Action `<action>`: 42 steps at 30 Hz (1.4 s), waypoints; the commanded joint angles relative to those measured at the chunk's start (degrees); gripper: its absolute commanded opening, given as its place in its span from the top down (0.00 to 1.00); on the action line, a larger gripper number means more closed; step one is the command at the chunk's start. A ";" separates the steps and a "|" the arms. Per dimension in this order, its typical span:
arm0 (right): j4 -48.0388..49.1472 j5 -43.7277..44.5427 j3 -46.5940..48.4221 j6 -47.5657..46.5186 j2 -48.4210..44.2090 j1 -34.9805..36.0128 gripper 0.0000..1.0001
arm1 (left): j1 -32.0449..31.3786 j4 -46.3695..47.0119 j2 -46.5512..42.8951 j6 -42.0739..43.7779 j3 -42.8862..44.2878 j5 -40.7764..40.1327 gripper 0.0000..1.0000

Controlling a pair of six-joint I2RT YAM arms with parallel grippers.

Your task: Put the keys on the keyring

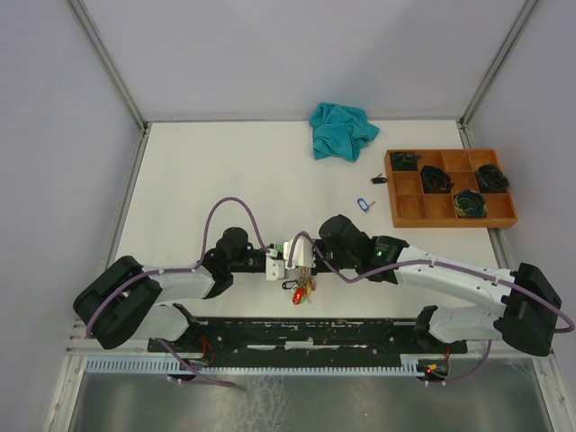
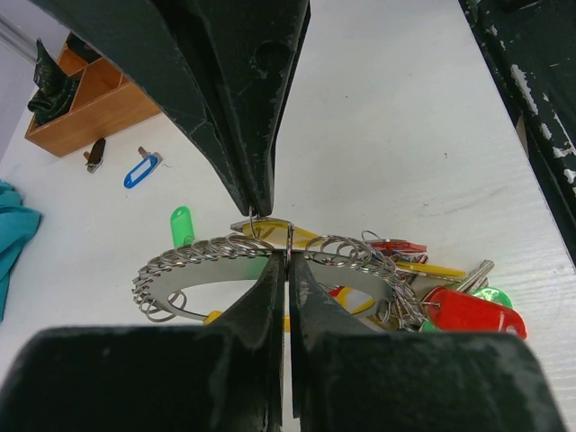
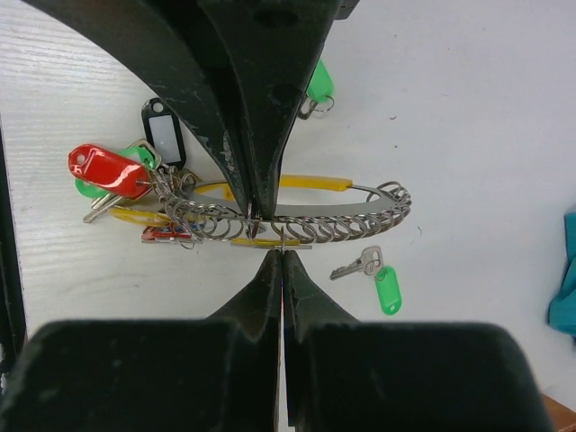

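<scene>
The keyring [image 2: 193, 256], a silver ring threaded with several small split loops, hangs between both grippers above the table and also shows in the right wrist view [image 3: 360, 214]. A bunch of keys with red [image 2: 472, 310], green and yellow tags hangs from it [image 1: 301, 290]. My left gripper [image 2: 288, 256] is shut on the ring wire. My right gripper [image 3: 283, 245] is shut on the small loop of a yellow-tagged key [image 3: 270, 241], held right against the ring. The two grippers meet tip to tip in the top view, left [image 1: 286, 261] and right [image 1: 308, 256].
A loose green-tagged key [image 3: 385, 290] lies on the table under the ring, and another green tag [image 3: 319, 83] lies beyond it. A blue-tagged key [image 1: 363, 203] and a small black item [image 1: 378, 179] lie near a wooden tray [image 1: 396, 193]. A teal cloth [image 1: 342, 130] lies at the back.
</scene>
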 commanded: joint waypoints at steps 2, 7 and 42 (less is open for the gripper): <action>-0.29 1.37 0.54 -0.56 -2.94 1.02 0.99 | -0.19 1.98 -0.88 -1.57 2.98 -1.14 0.97; -1.32 1.73 0.44 -0.46 -3.37 1.30 0.99 | -0.10 1.46 -1.13 -1.84 3.10 -1.82 0.97; 2.49 2.70 -2.59 0.88 -5.01 1.47 0.99 | 0.83 7.95 -1.95 -4.74 0.56 0.67 0.97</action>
